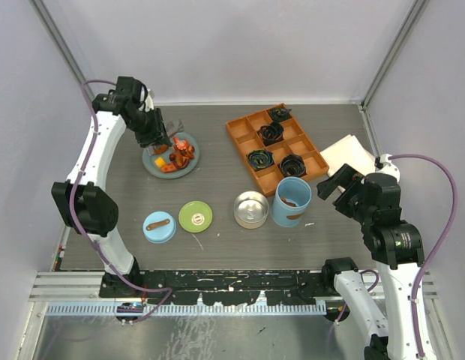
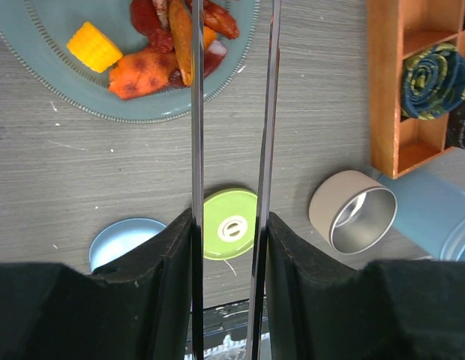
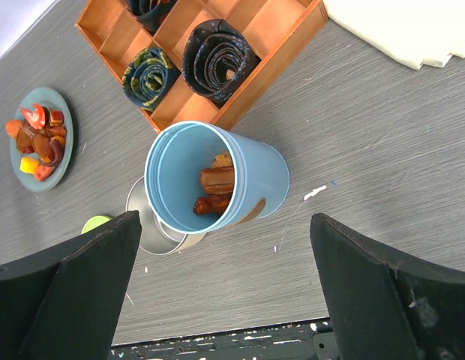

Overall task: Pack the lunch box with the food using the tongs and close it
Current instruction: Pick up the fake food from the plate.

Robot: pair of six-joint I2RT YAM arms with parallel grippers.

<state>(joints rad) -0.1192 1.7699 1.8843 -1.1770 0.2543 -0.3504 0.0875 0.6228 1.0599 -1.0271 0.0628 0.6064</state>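
Tongs (image 2: 196,135) squeezed between left fingers (image 2: 150,285), tips in the air over back edge of teal plate (image 2: 30,37). Right fingers (image 3: 75,285) spread wide, empty, over blue cylinder (image 3: 262,180) just beside steel tin (image 1: 250,208); green lid (image 1: 196,216) and blue lid (image 1: 159,226) off, on worktop (image 1: 217,165).

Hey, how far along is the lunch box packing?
Done: a few pieces lie in the blue cylinder. In hand: the left gripper holds the tongs, tips in the air over the back edge of the plate. Left: most food to move, the steel tin is empty, and the green lid and blue lid are off.
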